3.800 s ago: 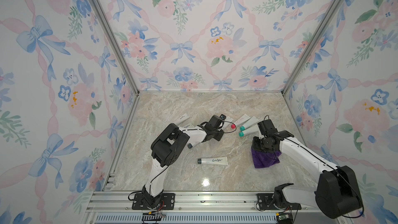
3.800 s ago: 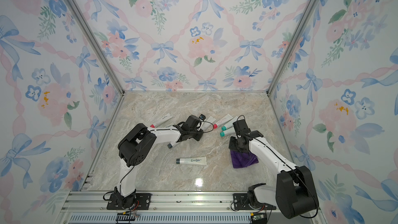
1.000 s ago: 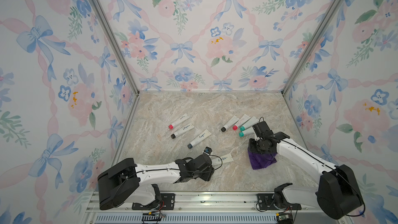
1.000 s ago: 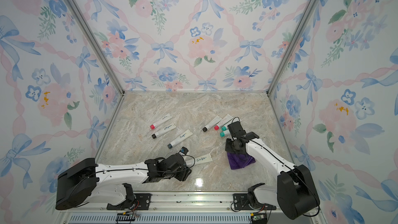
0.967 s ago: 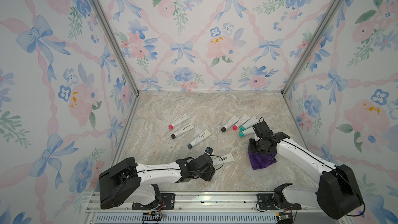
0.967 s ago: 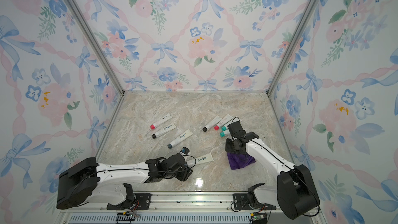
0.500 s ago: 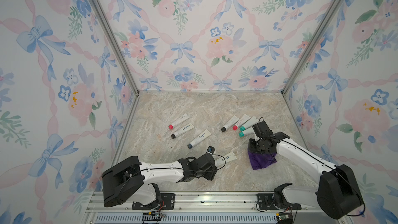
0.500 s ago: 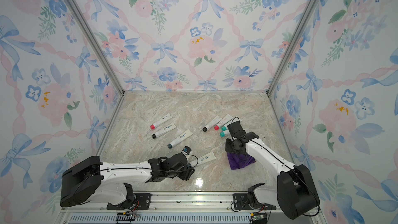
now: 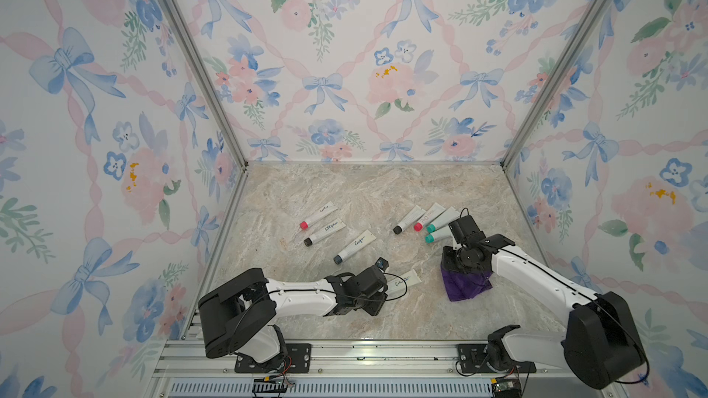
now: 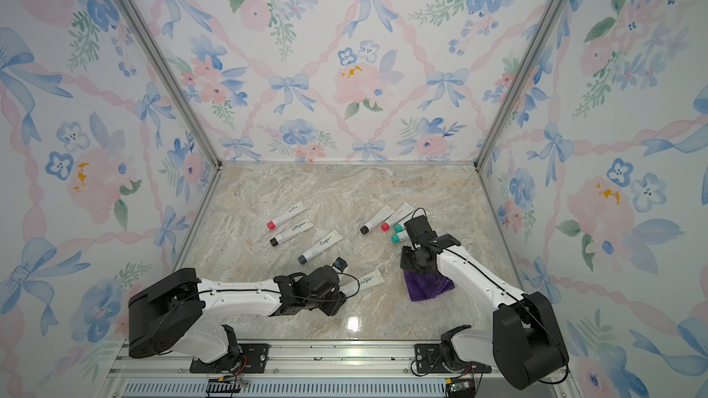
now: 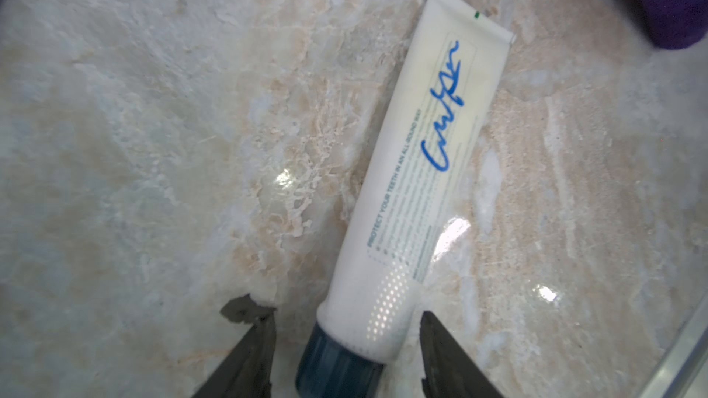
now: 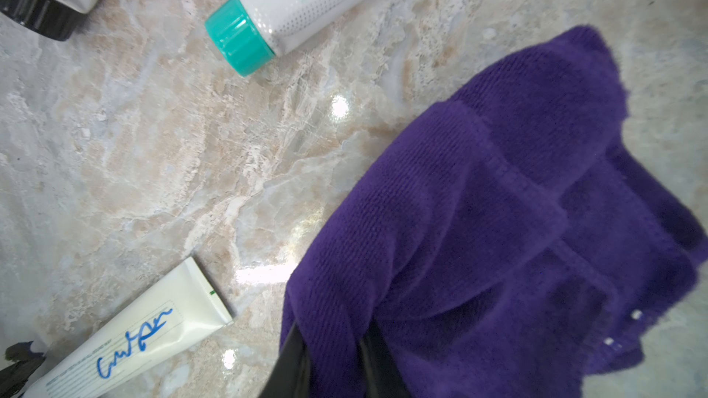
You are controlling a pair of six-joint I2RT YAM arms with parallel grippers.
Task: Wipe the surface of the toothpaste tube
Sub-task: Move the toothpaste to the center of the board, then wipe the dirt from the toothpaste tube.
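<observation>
Works over a marble surface [image 9: 344,193] with the near middle kept bare, apparently as the wiping spot. Reaches in low from the near left with the left arm [image 9: 299,296], pincer tilted steeply down, presumably to come at the work end-on. Keeps spare tubes out of the way: a row of three [image 9: 325,231] left of centre and a fan of four [image 9: 412,219] far right, likely sorted as separate lots. Hangs a purple cloth [image 9: 465,288] from the right pincer [image 12: 331,333], clamped tight on a bunched fold and draped down toward the surface, parked near the target without touching it, seemingly ready for the wipe. Finds the toothpaste tube [image 11: 417,170] lying flat at near centre, crimped end toward the cloth and dark cap toward the left pincer [image 11: 337,313]. Straddles that cap end with jaws part-spread, a gap on either side, nothing gripped yet: probably set to pin the tube down for wiping.
</observation>
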